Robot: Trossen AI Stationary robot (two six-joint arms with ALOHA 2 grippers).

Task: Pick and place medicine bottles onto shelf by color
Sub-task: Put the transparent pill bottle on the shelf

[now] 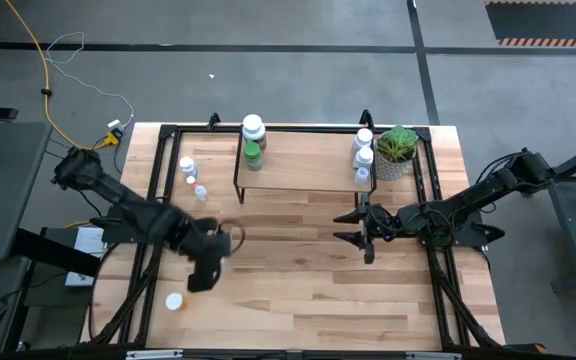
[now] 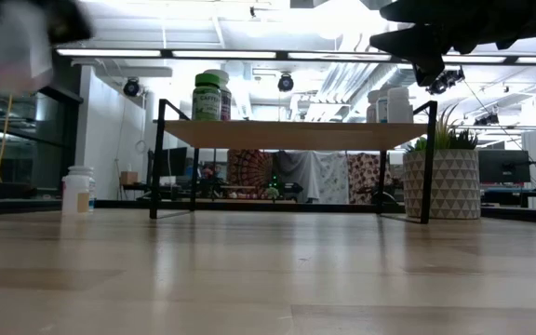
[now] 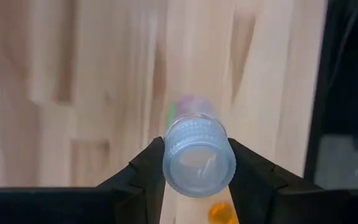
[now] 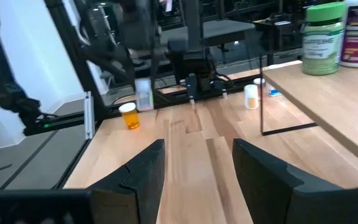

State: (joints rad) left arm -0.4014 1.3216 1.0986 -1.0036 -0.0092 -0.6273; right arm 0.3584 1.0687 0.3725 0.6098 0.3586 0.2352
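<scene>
Over the front-left of the wooden tabletop (image 1: pixel 308 290), the left gripper (image 1: pixel 211 262) hangs above the wood with its two dark fingers (image 3: pixel 146 171) clamped on a small clear bottle with a white ribbed cap (image 3: pixel 199 154). The left wrist view looks straight at that cap; a pink and green label shows blurred behind it.

Just in front of this gripper an orange bottle with a white cap (image 1: pixel 174 301) stands alone on the table.

Near the back-left corner, three small white bottles (image 1: pixel 190 177) stand in a loose row on the tabletop, left of the shelf (image 1: pixel 303 165).

On the shelf's left end: a green-capped bottle (image 1: pixel 253 155) and, behind it, a larger white-capped bottle with a reddish label (image 1: pixel 254 129). The low view shows the pair side by side, touching or nearly so.

On the shelf's right end: a cluster of white bottles (image 1: pixel 364 152), close against a potted green plant (image 1: pixel 396 150) that stands on the tabletop beside the shelf's right legs.

In front of the shelf's right end, the right gripper (image 1: pixel 359 228) is held above the table with its fingers (image 4: pixel 146 168) spread apart and nothing between them, pointing toward the left arm.
</scene>
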